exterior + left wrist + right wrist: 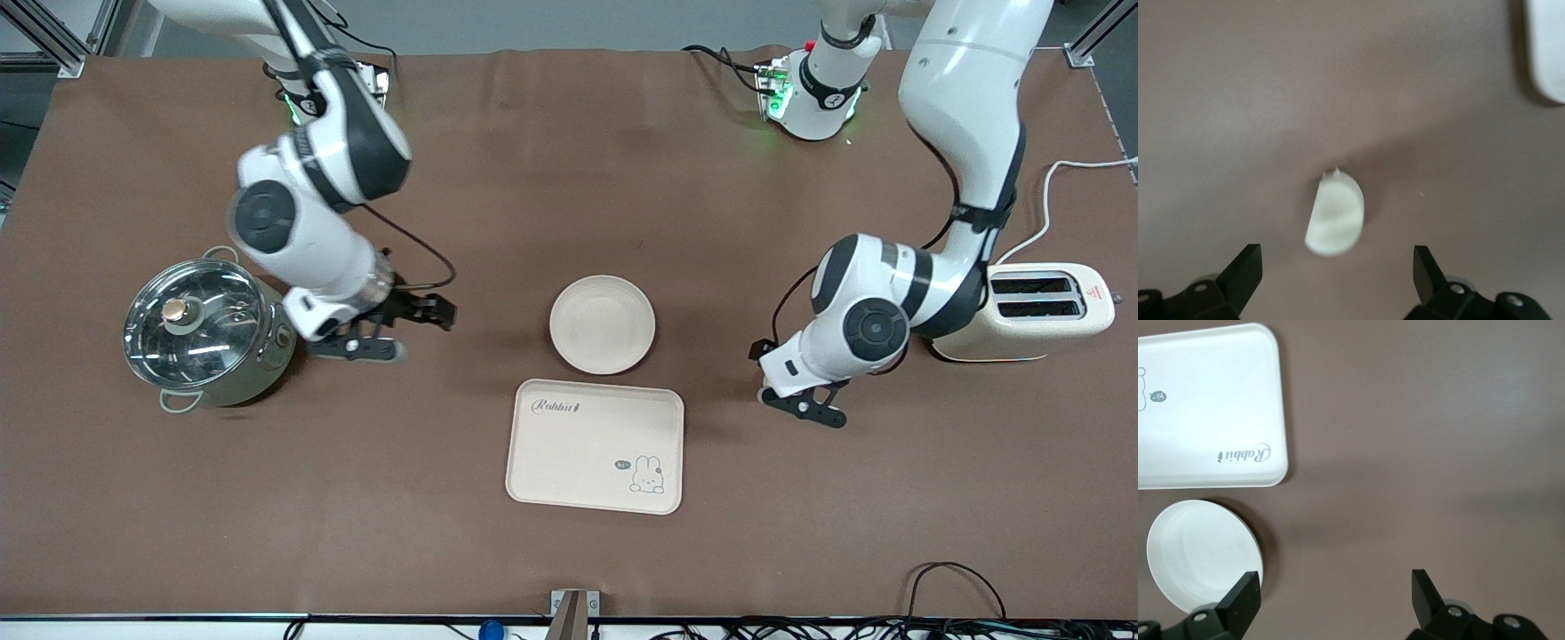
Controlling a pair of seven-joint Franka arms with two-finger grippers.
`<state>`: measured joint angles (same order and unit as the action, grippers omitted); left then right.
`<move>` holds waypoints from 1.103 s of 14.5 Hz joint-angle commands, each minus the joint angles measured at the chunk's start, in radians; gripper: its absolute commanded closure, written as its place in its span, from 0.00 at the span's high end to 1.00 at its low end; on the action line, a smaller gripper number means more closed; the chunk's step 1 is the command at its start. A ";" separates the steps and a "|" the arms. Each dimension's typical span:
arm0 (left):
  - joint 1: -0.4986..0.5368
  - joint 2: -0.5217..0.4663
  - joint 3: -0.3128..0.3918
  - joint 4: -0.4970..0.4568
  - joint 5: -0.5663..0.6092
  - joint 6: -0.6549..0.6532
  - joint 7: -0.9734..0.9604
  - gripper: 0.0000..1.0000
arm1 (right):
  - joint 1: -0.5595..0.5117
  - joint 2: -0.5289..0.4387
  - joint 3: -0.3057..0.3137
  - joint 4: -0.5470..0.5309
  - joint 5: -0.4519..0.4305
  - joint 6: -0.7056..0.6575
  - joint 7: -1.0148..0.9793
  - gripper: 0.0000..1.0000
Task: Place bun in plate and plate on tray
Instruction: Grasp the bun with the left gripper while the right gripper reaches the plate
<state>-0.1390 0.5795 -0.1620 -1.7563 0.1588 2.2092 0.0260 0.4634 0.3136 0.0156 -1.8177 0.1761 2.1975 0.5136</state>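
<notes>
The bun, a small pale half-moon lump, lies on the brown table in the left wrist view; in the front view the left arm hides it. My left gripper is open above the bun, fingers apart on either side of it, not touching; in the front view it hovers low beside the tray toward the left arm's end. The round cream plate sits empty mid-table, just farther from the front camera than the Rabbit tray. My right gripper is open and empty, between the pot and the plate.
A steel pot with a glass lid stands toward the right arm's end. A cream toaster stands toward the left arm's end, with its cable trailing off. The tray also shows in the right wrist view.
</notes>
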 commanded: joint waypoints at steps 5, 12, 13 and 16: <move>0.026 -0.009 -0.005 -0.137 0.051 0.178 0.028 1.00 | 0.167 0.108 -0.013 -0.142 0.075 0.366 0.063 1.00; 0.036 -0.018 -0.008 -0.146 0.050 0.179 0.054 0.33 | 0.262 0.246 -0.011 -0.169 0.085 0.646 0.138 1.00; 0.036 -0.021 -0.010 -0.143 0.047 0.179 0.054 0.24 | 0.273 0.265 -0.011 -0.161 0.086 0.660 0.144 1.00; 0.035 -0.029 -0.045 -0.112 0.034 0.165 0.031 0.07 | 0.299 0.297 -0.011 -0.132 0.086 0.662 0.171 0.85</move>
<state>-0.1112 0.5844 -0.1748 -1.8677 0.1933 2.3779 0.0733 0.7323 0.5900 0.0145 -1.9730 0.2386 2.8536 0.6639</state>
